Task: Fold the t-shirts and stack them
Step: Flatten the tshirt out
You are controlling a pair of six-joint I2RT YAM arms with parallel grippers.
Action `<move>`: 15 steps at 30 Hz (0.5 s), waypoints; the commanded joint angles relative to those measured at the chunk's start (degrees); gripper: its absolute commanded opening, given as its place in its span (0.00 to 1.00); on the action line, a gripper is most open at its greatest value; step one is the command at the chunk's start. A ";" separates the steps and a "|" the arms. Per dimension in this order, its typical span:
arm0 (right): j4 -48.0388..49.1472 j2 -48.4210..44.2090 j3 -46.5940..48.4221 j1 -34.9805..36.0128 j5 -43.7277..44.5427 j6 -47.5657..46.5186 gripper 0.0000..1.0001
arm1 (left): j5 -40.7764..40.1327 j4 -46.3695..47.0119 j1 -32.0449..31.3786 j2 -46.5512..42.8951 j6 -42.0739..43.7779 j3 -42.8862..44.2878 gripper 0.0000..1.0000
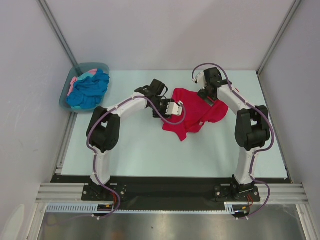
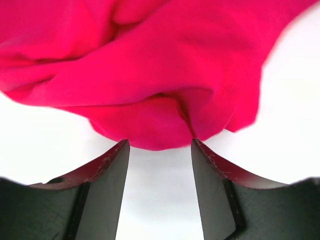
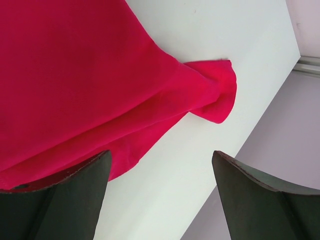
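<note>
Red shirt point(image 1: 192, 116) lies crumpled mid-table point(image 1: 140, 150), spread between both arms. Left gripper point(image 2: 159, 143), jaws part open and empty, has a bunched fold directly ahead at its tips. Right gripper point(image 3: 161, 154), jaws wide and empty, hovers over the shirt's far-right edge.

no readable text, labels or signs
</note>
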 commanded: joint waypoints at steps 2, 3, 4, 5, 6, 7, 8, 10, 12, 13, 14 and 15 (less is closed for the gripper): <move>0.26 0.48 3.07 0.18 -0.41 0.67 0.88 | 1.59 -5.66 -0.09 0.23 5.72 1.89 0.59; 0.08 0.48 3.16 0.26 -0.33 0.67 0.88 | 1.32 -5.49 -0.09 0.58 5.81 1.89 0.58; -0.01 0.48 3.16 0.26 -0.24 0.76 0.88 | 0.97 -5.31 -0.09 0.76 5.81 1.89 0.58; -0.01 0.48 3.16 0.26 -0.50 0.76 0.88 | 0.79 -5.22 -0.09 1.02 5.90 1.89 0.58; -0.01 0.48 3.16 0.35 -0.50 0.76 0.88 | 0.88 -4.61 -0.09 0.94 5.81 1.72 0.58; -0.01 0.48 3.16 0.27 -0.50 0.76 0.88 | 0.97 -4.34 -0.09 1.11 5.90 1.28 0.58; -0.10 0.48 3.24 0.26 -0.50 0.68 0.88 | 1.06 -3.99 -0.09 1.03 6.25 0.93 0.58; -0.10 0.65 3.42 0.35 -0.50 0.59 0.88 | 0.88 -2.67 -0.18 1.46 6.42 0.22 0.58; -0.10 0.74 3.77 0.35 -0.50 0.68 0.88 | 0.09 -1.45 -0.18 2.08 6.52 0.04 0.58; -0.27 0.65 3.77 0.27 -0.59 0.76 0.88 | -0.08 -1.01 -0.09 2.17 6.60 -0.13 0.58; -0.27 0.65 3.86 0.26 -0.68 0.76 0.88 | -0.43 -0.65 -0.18 2.34 6.52 -0.22 0.58; -0.36 0.65 3.86 0.35 -0.68 0.85 0.88 | -0.44 0.05 -0.09 2.43 6.60 -0.39 0.58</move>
